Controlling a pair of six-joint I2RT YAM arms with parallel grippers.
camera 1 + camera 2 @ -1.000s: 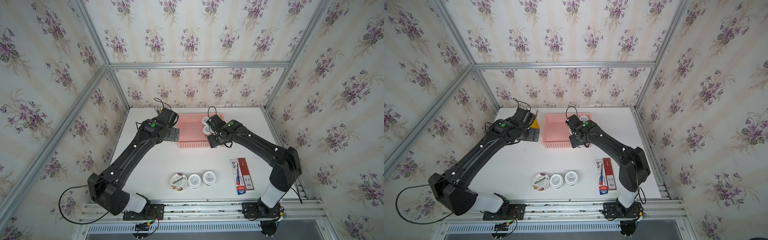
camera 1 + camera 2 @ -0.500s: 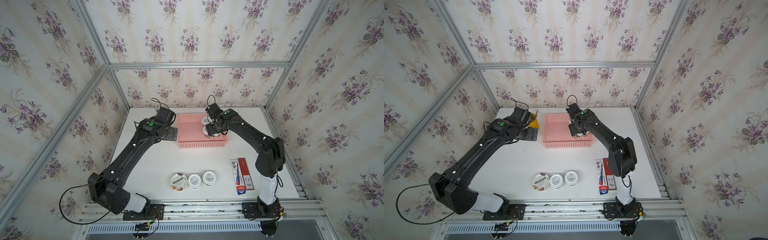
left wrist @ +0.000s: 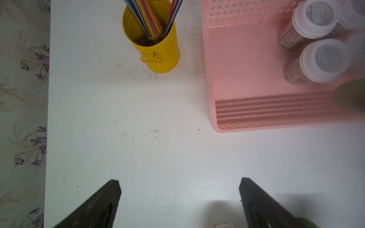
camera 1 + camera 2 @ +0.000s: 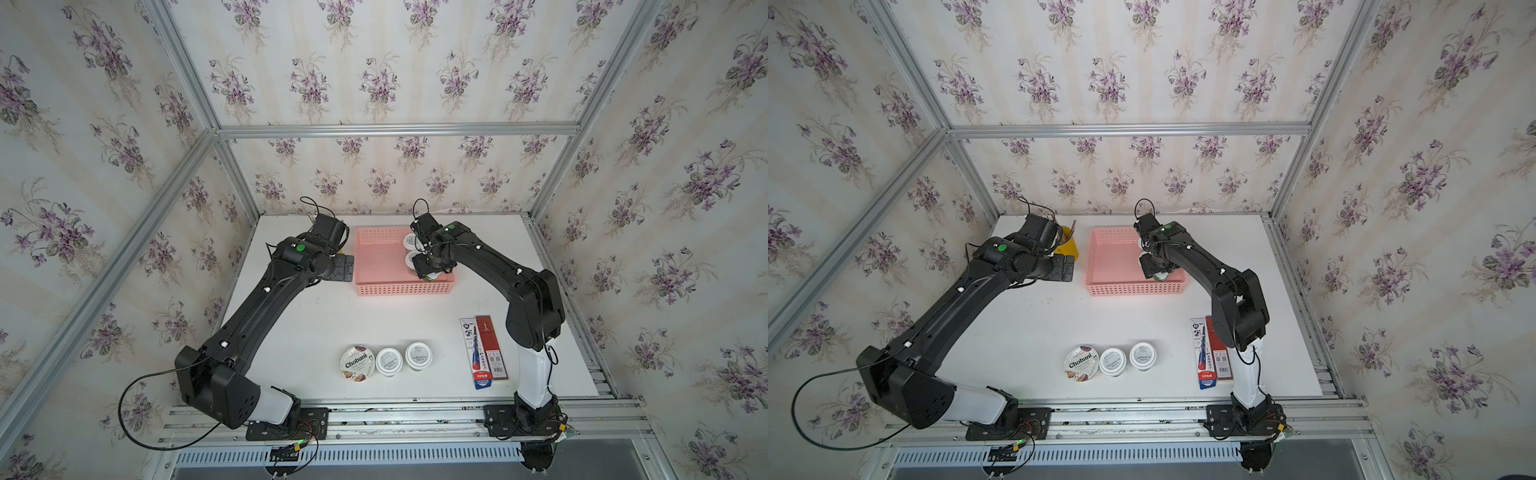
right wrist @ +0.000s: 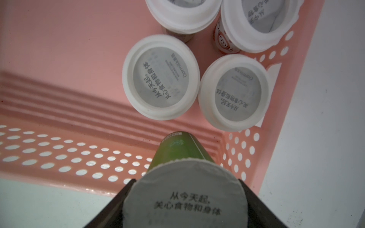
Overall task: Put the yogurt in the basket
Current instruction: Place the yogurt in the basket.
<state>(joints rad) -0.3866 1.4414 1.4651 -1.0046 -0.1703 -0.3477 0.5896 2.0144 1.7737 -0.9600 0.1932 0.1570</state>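
Over the last second the right arm has pulled its elbow in toward its base and brought its wrist further over the right end of the basket (image 4: 399,289); the left arm has hardly shifted.

The right gripper (image 5: 185,189) has its fingers clamped on either side of the green cup (image 5: 178,152), just under the cup's grey printed lid. The cup hangs inside the basket's near right corner, close to the perforated near wall (image 5: 59,150); I cannot tell whether its base touches the floor. Four white-lidded cups (image 5: 161,77) already stand packed into that same end, and the nearest two sit just beyond the held cup. The rest of the basket floor is bare.

The left gripper (image 3: 179,189) hovers over the table (image 4: 332,316) just off the basket's left side, fingers spread wide and holding nothing. A yellow pencil cup (image 3: 160,53) stands near the basket's far left corner.

Well apart from the basket, toward the front of the table, the Chobani cup (image 4: 357,362) and two small cups (image 4: 388,361) stand in a row. Two flat packets (image 4: 484,351) lie side by side to their right, by the right arm's base.
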